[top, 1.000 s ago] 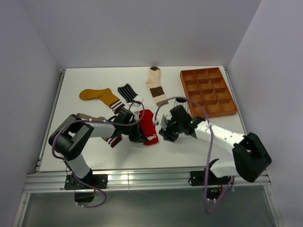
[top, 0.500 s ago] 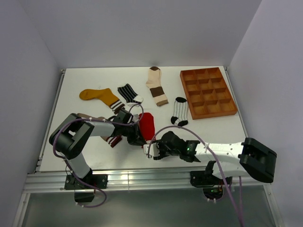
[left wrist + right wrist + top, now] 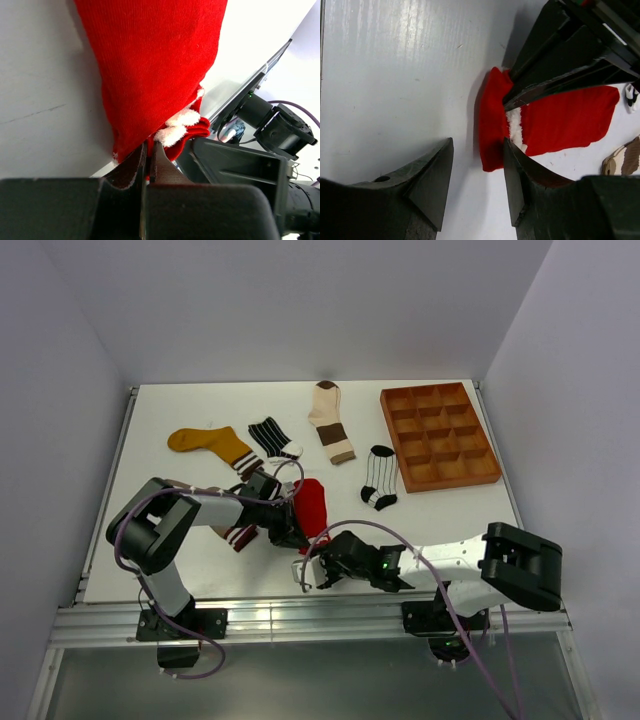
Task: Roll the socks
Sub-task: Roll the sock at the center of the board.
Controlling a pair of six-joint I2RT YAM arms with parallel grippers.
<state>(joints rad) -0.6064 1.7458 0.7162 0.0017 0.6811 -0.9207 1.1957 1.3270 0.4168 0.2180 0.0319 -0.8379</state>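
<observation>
The red sock (image 3: 312,503) lies at mid table, and my left gripper (image 3: 293,535) is shut on its near cuff end, where a white fluffy patch shows. In the left wrist view the pads (image 3: 149,150) pinch the red sock (image 3: 155,65). My right gripper (image 3: 305,567) is open just in front of that end. In the right wrist view the folded red sock cuff (image 3: 492,125) sits between the right gripper (image 3: 477,147) fingertips, against the right one. The other socks lie flat: mustard (image 3: 205,443), black-white striped (image 3: 272,435), cream-and-brown (image 3: 330,420), white pinstriped (image 3: 380,477), and taupe (image 3: 237,537), which is partly under the left arm.
A brown compartmented tray (image 3: 438,435) stands at the back right. The table's near edge (image 3: 300,598) runs close in front of the right gripper. The left gripper's fingers (image 3: 555,75) cross above the sock in the right wrist view.
My right arm swung from the right of the red sock down to its near end and its jaws widened, uncovering the pinstriped sock. The left gripper kept its hold.
</observation>
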